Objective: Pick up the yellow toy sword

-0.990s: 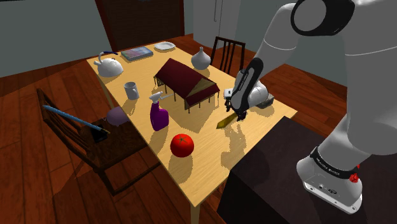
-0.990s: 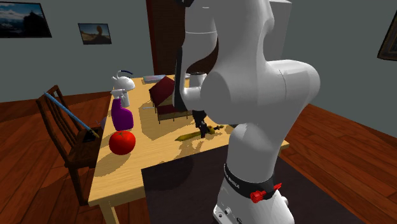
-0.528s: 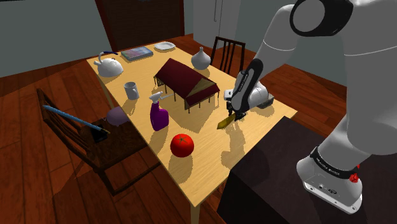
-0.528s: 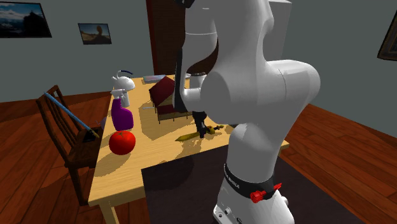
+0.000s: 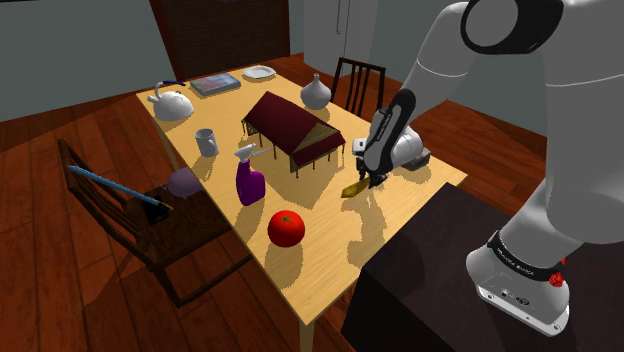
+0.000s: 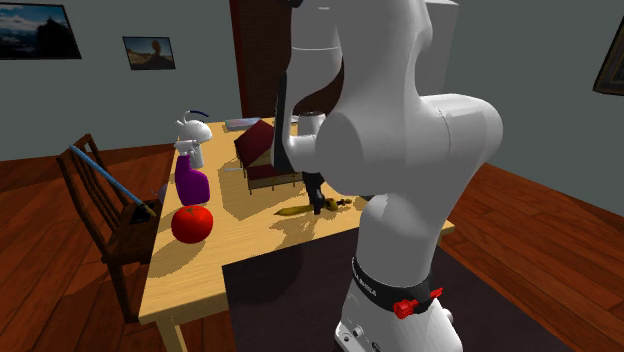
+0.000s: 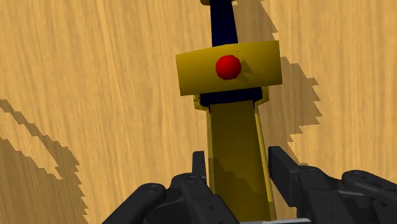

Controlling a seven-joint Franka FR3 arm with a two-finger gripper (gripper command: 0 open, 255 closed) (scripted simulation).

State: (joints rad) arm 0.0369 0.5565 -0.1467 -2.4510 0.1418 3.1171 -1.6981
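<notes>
Yellow toy sword (image 5: pixel 354 188), right of centre in shoulder view: likely light, stiff, slick. Gripper (image 7: pixel 238 159) jaws pinch flat blade (image 7: pixel 234 130) beside crossguard (image 7: pixel 194 75); good hold.

Wooden table (image 5: pixel 325 250) before me: dark-red roofed toy house (image 5: pixel 291 128), purple spray bottle (image 5: pixel 249 184) just beside it, red tomato (image 5: pixel 286 228) nearer, grey mug (image 5: pixel 206 141) past the bottle.

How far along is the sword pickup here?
Done: the grasp, with the gripper shut on the yellow toy sword, across its blade. In hand: the lift; the sword's shadow on the table sits offset from it, so it seems slightly raised. Left: bringing it clearly up off the table.
</notes>
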